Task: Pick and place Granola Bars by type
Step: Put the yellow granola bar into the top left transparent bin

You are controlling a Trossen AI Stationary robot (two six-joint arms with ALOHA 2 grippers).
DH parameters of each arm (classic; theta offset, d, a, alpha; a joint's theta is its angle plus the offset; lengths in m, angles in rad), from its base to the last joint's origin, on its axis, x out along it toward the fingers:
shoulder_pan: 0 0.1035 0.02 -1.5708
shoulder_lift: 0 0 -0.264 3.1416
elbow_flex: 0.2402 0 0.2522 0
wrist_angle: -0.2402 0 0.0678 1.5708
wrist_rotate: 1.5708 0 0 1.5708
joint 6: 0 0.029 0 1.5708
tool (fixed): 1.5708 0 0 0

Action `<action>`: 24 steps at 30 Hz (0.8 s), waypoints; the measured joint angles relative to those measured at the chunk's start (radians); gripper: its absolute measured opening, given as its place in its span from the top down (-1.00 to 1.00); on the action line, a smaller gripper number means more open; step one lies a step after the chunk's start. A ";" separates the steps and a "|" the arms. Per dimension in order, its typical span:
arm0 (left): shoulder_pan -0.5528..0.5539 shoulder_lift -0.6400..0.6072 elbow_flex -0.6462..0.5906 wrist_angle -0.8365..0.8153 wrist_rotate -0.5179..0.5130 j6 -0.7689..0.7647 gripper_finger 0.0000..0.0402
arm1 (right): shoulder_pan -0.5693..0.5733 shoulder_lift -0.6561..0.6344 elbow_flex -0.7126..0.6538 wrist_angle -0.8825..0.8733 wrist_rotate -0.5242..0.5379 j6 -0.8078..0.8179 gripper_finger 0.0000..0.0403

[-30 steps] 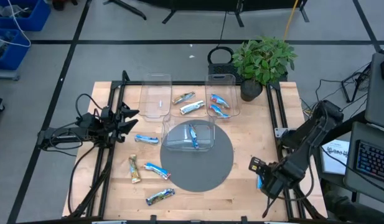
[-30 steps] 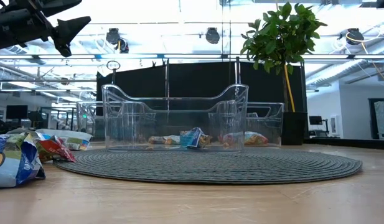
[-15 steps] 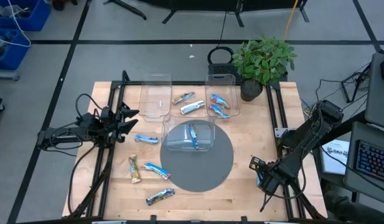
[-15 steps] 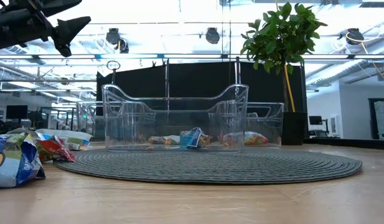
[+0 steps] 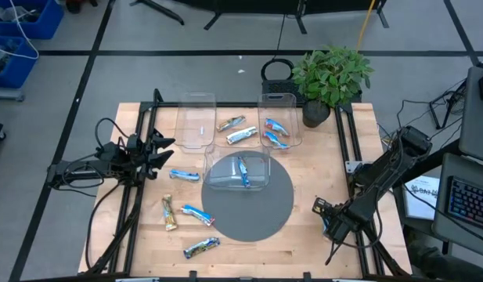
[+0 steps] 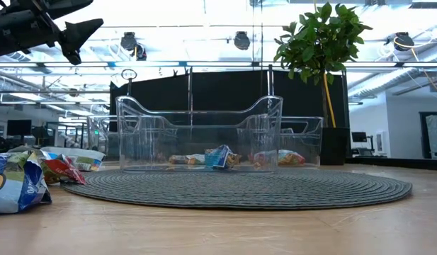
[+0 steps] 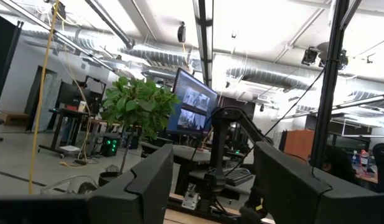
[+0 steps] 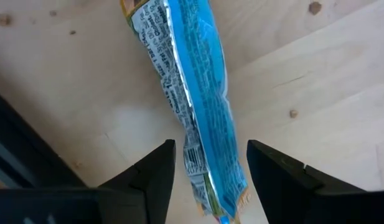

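Note:
A bright blue granola bar [image 8: 201, 93] lies flat on the wood near the table's right near corner. My right gripper [image 8: 210, 147] [image 5: 333, 225] points straight down over it, open, with one finger on each side of the bar's end and a small gap to it. My left gripper [image 5: 159, 149] [image 7: 210, 186] hangs open and empty above the table's left side. More bars lie loose: a blue one [image 5: 184, 175], a tan one [image 5: 169, 211], another blue one [image 5: 196, 214] and a silvery one [image 5: 202, 247].
A clear bin [image 5: 237, 174] with one blue bar stands on a round grey mat [image 5: 249, 207]. At the far edge are a clear bin [image 5: 196, 121] and one [image 5: 278, 117] holding blue bars, with two bars [image 5: 235, 129] between them. A potted plant [image 5: 331, 78] stands far right.
My right gripper has come straight down toward the blue bar at the table's right near corner, still pointing down and still open. The bar has not moved.

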State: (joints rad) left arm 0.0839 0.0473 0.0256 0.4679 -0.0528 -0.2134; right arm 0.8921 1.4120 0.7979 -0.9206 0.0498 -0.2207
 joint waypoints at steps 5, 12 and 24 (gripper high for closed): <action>0.000 0.000 0.000 0.000 0.000 0.000 -0.12 | -0.001 0.000 -0.022 0.028 0.000 0.000 0.04; 0.000 0.000 0.000 0.000 0.000 0.000 -0.12 | -0.003 0.000 -0.033 0.041 0.000 0.000 0.11; 0.000 0.000 0.000 0.000 0.000 0.000 -0.12 | -0.016 0.023 -0.035 0.045 0.000 0.000 0.20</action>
State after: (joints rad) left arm 0.0840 0.0474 0.0256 0.4679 -0.0528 -0.2134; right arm 0.8757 1.4351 0.7628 -0.8755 0.0502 -0.2203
